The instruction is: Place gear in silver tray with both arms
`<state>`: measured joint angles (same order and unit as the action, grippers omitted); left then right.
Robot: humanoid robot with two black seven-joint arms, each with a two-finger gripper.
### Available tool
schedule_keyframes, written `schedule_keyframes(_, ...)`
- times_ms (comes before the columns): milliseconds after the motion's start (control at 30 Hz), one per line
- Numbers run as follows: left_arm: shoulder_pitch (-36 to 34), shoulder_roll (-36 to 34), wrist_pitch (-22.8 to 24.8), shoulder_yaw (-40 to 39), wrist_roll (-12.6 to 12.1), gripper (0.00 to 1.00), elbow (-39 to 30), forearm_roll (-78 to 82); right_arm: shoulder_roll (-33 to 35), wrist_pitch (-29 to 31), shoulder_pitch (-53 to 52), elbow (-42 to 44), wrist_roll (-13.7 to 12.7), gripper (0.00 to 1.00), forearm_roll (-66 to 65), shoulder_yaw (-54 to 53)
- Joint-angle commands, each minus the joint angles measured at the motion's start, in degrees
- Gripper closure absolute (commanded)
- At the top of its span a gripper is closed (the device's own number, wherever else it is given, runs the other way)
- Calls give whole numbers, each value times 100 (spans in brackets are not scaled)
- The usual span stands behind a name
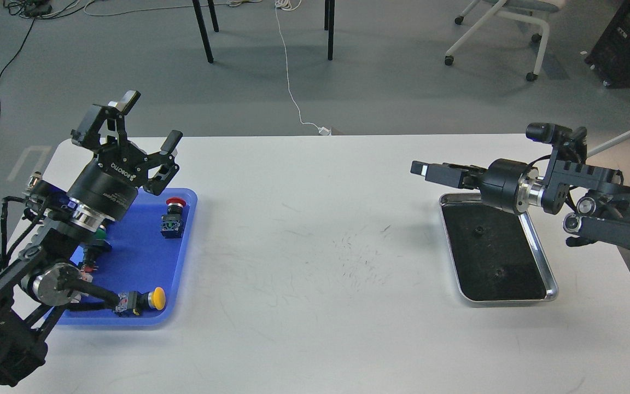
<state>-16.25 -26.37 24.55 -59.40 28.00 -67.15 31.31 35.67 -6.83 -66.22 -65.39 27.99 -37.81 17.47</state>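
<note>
The silver tray lies at the right of the white table, its dark floor showing. Two small dark gears lie loose on that floor, one near the back and one near the front. My right gripper hangs above the tray's back left corner and points left; it is seen side-on, so its fingers cannot be told apart. My left gripper is open and empty, raised over the back of the blue tray.
The blue tray holds several push-button switches: a red one, a yellow one and a green one. Chair and table legs stand on the floor beyond the table's far edge.
</note>
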Motion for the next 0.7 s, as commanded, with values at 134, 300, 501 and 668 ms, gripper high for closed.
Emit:
schedule_keyframes(134, 70, 149, -187, 78, -321, 1, 88, 410, -665, -3, 1891, -71, 1, 1, 1863, -2834)
schedule_keyframes(300, 280, 457, -196, -27, -602, 1, 105, 410, -1176, -99, 2446, -62, 1, 1, 2594, -3715)
schedule_keyframes(501, 456, 730, -459, -168, -664, 1, 149, 410, -1326, -328, 2701, -80, 1, 1, 2542, -3733)
schedule_keyframes(668, 509, 730, -442, -256, -664, 1, 149, 410, -1238, -328, 2710, -281, 1, 1, 2542, -3794)
